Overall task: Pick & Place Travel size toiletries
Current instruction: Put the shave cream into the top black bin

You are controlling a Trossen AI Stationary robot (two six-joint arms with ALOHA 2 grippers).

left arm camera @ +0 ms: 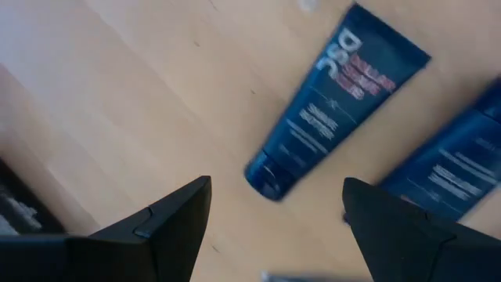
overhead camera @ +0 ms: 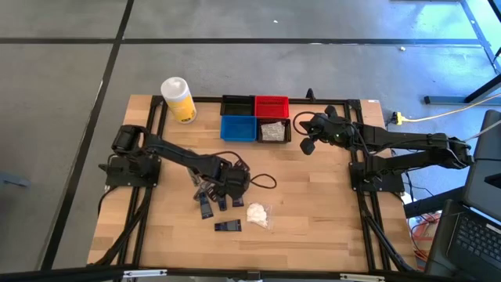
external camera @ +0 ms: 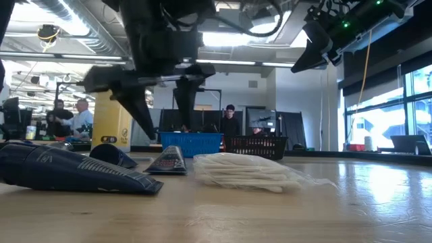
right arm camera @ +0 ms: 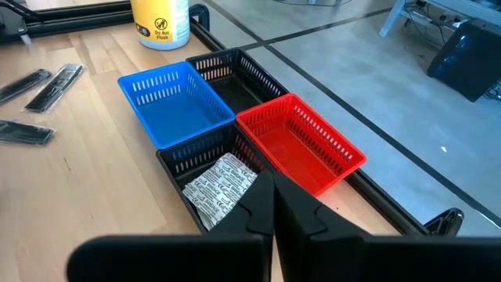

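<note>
Navy tubes point(overhead camera: 210, 205) lie in a loose cluster at the centre of the high view, directly under the left gripper point(overhead camera: 221, 190), whose jaws are spread wide with nothing in them; in the left wrist view one tube point(left arm camera: 337, 100) lies flat beyond the gap between the fingertips. Right of the cluster rests the white wad point(overhead camera: 257, 214). The right gripper point(overhead camera: 308, 145) hangs clenched and empty beside the black bin point(overhead camera: 275, 131) holding a packet point(right arm camera: 220, 186).

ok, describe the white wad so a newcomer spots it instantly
Start at the four small bins along the table's far edge, then come toward the near edge, just right of the open left gripper. The white wad in clear wrap lies beside the dark tubes, the only pale, puffy item among flat navy ones.
</note>
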